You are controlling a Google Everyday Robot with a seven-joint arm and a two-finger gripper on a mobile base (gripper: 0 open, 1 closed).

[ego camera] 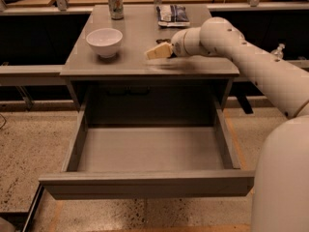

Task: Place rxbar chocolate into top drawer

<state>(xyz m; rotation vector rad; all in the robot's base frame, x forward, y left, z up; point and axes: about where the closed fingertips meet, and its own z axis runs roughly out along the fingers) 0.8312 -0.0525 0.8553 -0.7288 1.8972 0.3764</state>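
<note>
The top drawer [145, 183] is pulled wide open below the grey table [96, 64], and its grey inside is bare. My gripper [158, 52] hovers low over the table's front middle, pointing left, to the right of the white bowl. A small dark sliver [162, 41] lies on the table just behind the gripper and is mostly hidden by it. It may be the rxbar chocolate. I cannot see anything held in the gripper.
A white bowl [104, 40] stands at the table's left. A drink can [115, 3] stands at the back left. A blue-and-white snack bag [173, 14] lies at the back right. My arm reaches in from the right, above the drawer's right side.
</note>
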